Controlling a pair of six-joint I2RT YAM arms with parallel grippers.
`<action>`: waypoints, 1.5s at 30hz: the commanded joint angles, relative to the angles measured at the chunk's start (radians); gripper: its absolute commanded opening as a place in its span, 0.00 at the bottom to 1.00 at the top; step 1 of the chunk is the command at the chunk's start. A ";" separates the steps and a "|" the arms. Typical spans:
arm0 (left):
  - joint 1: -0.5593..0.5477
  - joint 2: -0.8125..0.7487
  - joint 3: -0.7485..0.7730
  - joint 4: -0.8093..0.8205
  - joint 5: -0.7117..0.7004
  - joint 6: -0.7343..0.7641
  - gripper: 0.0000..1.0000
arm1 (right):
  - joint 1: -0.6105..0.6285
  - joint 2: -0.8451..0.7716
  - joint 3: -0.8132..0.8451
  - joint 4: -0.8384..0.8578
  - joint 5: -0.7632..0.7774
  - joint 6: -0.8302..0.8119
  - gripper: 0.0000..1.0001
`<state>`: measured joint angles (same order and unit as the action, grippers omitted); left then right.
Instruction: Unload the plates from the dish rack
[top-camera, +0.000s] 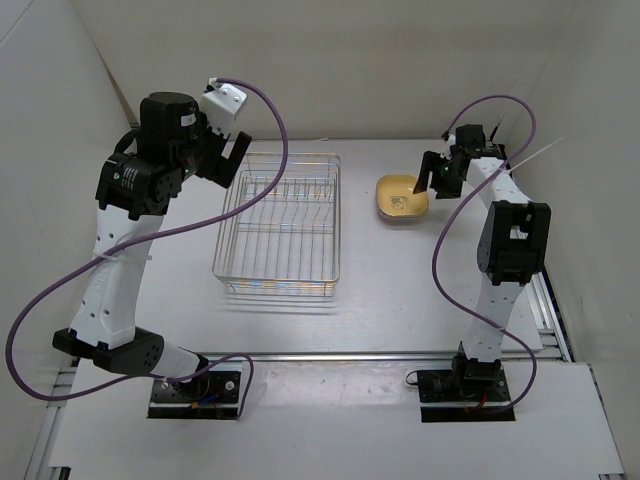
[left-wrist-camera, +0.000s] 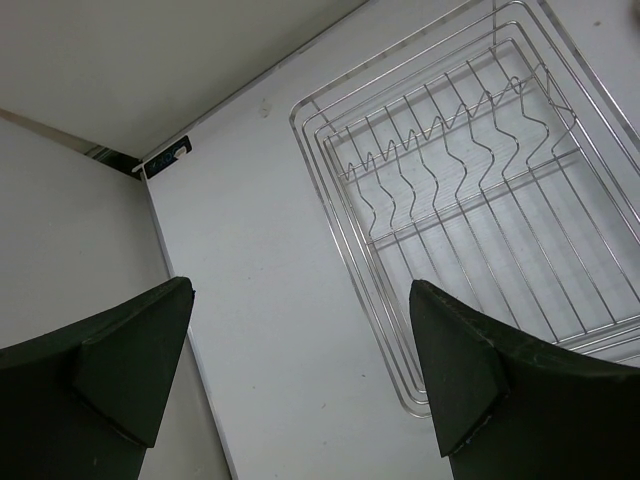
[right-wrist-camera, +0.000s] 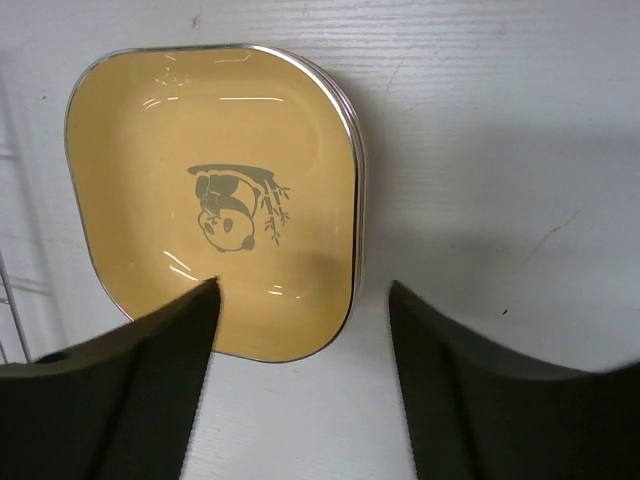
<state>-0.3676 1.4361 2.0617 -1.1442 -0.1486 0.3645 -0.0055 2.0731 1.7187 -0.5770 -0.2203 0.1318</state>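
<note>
The dish rack (top-camera: 279, 224) sits on the white counter (top-camera: 390, 300), left of centre and well back from the near edge. Its long axis runs from near to far, away from the arms, with the short sides facing them. Its divider wires (left-wrist-camera: 440, 170) stand upright in the far half, in a row going left to right across the short axis.

The plates (top-camera: 402, 197) lie to the right of the rack, level with its far half and a clear gap from it. They are stacked flat on the counter, facing up. The top one is a yellow plate (right-wrist-camera: 215, 195) with a panda print (right-wrist-camera: 235, 205) in its well. Thin rims of others show under its right edge, though how many cannot be told. The stack is a rounded square, with no clear long axis.

The right hand (right-wrist-camera: 303, 300) hangs over the far right edge of the stack. Its fingers are spread wide and grip nothing. In the right wrist view, one fingertip (right-wrist-camera: 190, 315) overlaps the yellow plate's rim, and the other is over bare counter.

Farthest back, the left hand (left-wrist-camera: 300, 300) is raised by the rack's far left corner. Its fingers are parted and hold nothing, and they slant only a little downward.
</note>
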 joint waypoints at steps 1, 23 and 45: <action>0.007 -0.020 0.011 0.001 0.017 -0.022 1.00 | 0.001 -0.059 0.053 -0.021 -0.017 -0.001 0.75; 0.539 -0.040 -0.474 0.359 0.300 -0.272 1.00 | -0.215 -0.550 -0.061 -0.334 0.188 -0.201 1.00; 0.611 -0.051 -0.567 0.393 0.251 -0.268 1.00 | -0.317 -0.754 -0.330 -0.224 0.208 -0.195 1.00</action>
<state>0.2340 1.4250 1.5093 -0.7700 0.0799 0.0982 -0.3202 1.3403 1.3911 -0.8360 -0.0032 -0.0677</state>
